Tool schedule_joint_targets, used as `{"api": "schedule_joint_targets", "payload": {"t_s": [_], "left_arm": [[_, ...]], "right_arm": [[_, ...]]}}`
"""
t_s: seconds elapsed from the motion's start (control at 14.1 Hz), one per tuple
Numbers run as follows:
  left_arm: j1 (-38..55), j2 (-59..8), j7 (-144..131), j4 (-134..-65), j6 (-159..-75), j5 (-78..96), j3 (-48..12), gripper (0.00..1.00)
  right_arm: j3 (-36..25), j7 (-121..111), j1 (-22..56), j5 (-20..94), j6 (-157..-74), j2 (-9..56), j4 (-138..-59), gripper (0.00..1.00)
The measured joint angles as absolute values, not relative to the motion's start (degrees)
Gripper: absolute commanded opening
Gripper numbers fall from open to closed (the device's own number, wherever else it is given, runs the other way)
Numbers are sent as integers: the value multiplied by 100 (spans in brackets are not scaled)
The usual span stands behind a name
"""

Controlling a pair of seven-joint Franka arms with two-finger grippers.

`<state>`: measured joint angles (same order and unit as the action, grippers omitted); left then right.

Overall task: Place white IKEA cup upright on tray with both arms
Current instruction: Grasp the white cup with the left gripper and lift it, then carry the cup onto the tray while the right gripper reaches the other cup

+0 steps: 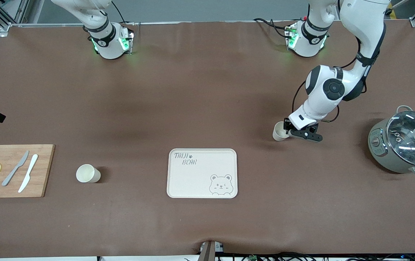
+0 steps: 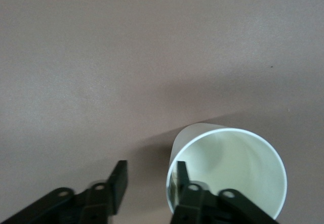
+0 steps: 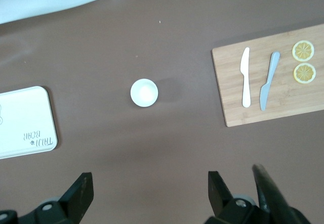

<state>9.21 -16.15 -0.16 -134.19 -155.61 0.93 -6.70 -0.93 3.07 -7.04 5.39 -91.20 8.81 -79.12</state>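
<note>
A cream-white tray [image 1: 202, 173] with bear lettering lies mid-table, near the front camera. One white cup [image 1: 278, 132] stands mouth up, farther from the camera than the tray and toward the left arm's end. My left gripper [image 1: 286, 127] is down at its rim. In the left wrist view this cup [image 2: 233, 163] has one finger [image 2: 180, 176] inside it and the other finger [image 2: 118, 179] outside, a gap off the wall, so the left gripper [image 2: 149, 178] is open. A second cup [image 1: 88, 173] [image 3: 144, 92] stands between tray [image 3: 25, 120] and board. My right gripper [image 3: 150, 183] hangs open high above it, holding nothing.
A wooden cutting board [image 1: 11, 170] [image 3: 268, 82] with two knives and two lemon slices lies at the right arm's end. A grey pot with a glass lid [image 1: 403, 145] stands at the left arm's end. Brown cloth covers the table.
</note>
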Motion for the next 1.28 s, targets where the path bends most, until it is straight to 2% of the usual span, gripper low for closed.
{"api": "schedule_joint_targets", "payload": {"t_s": [0.36,0.5,0.64,0.85,1.07,1.28], "left_arm": [[927,-1614,-26,-13209,-15578,92,-687,0],[981,-1623,-316,-12872,-15226,92,-698,0],[1284,-1765,-1084,-12068,-14281,89,-705,0],[2015,-2539,-2620,-10242,-12935,-266,-717,0],[2610,-3738,-3687,-8740,-12703,-465,-702,0],[2791,-4639,-3848,-7830,-12722,-469,-688,0]], "right_arm": [[-94,-217,-704,-187,-9139,1219,-7922,100],[-97,-469,-705,-436,-9153,1322,-7940,100],[-89,-440,-701,-438,-9662,1444,-8102,100],[-58,196,-665,-414,-10692,1729,-8537,100],[-30,435,-565,-409,-11295,2216,-8688,100],[-26,485,-468,-371,-11681,2600,-8689,100]]}}
